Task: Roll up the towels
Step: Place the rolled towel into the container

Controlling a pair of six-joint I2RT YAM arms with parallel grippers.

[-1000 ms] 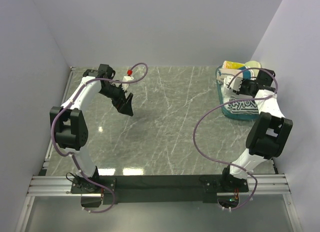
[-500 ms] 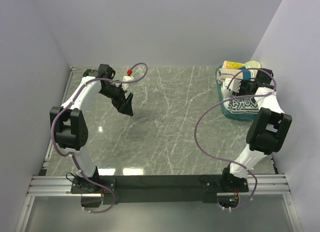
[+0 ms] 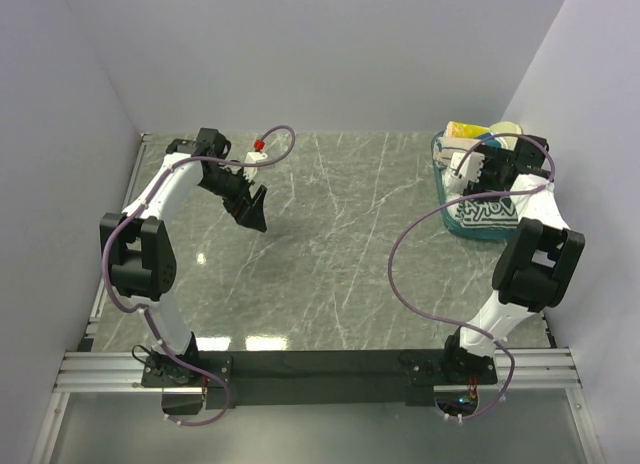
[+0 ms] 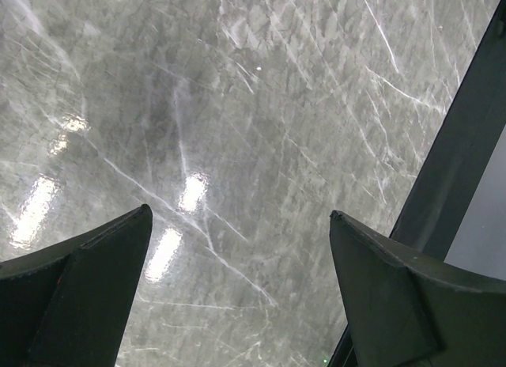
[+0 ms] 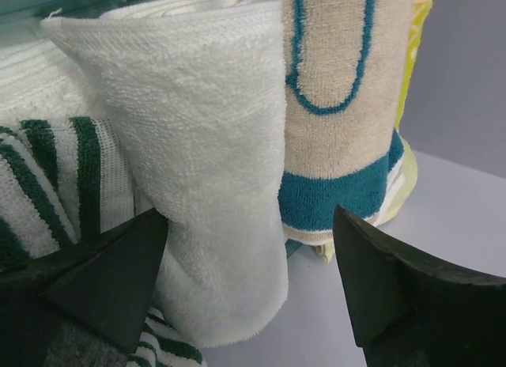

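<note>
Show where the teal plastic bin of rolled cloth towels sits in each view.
Top external: far right corner, teal plastic bin under the right pincer.
Left wrist: not in it; only grey marble table.
Right wrist: rolled cloth towels fill the frame.
Shared landmark: the right pincer's dark fingers.

White-and-black arms [image 3: 155,189], purple cables [image 3: 389,266]

Bin [image 3: 470,230] sat at the far right corner of the table [image 3: 340,244], with rolled towels [image 3: 485,212] packed on their sides in it. In the right wrist view, the first roll [image 5: 213,145] lay in the middle. The second roll [image 5: 47,185] touched it on the left. The third roll [image 5: 340,106] lay just right of it, apparently slightly behind. The left gripper [image 3: 256,219] hung over the far left of the table, well apart from the bin.
</note>
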